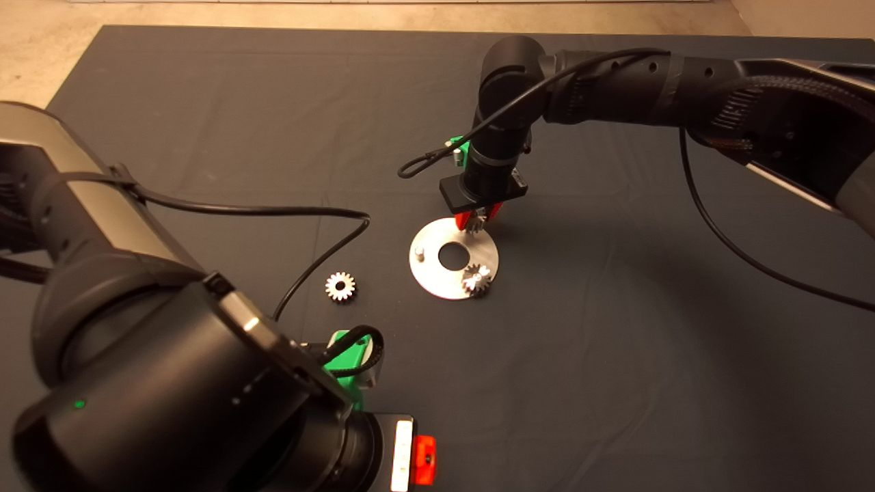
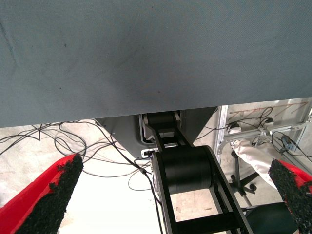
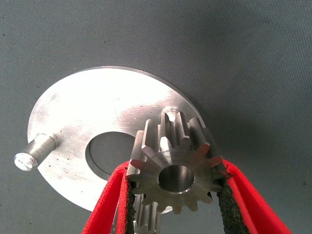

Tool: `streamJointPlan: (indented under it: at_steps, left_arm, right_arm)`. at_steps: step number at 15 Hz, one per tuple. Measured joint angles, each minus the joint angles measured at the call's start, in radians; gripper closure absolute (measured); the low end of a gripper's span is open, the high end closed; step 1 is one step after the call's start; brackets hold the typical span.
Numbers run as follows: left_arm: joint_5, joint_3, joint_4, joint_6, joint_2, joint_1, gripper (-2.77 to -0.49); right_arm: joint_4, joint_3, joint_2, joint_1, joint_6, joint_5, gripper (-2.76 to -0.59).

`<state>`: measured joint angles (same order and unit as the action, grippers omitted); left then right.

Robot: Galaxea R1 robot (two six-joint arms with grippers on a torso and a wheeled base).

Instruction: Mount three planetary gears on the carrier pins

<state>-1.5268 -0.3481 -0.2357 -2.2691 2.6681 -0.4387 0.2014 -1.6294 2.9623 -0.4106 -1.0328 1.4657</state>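
Gripping a gear, right claw over disc, one gear seated

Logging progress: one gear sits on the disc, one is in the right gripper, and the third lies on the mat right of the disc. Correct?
Not quite. The third gear lies on the mat left of the disc, as the head view shows. One gear is on the disc; the right gripper holds another.

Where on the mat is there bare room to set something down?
The mat lies bare right of the disc and along its far side. The middle is crowded: the right gripper holds a gear over the disc, and a loose gear lies left, by the left gripper.
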Motion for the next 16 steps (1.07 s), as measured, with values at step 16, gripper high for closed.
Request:
streamJointPlan:
  at_steps: [16]
  left_arm:
    - [0.0, 0.0, 0.0, -0.001, 0.0, 0.0, -2.77]
  right_arm:
    - [0.0, -0.001, 0.0, 0.0, 0.001, 0.0, -0.93]
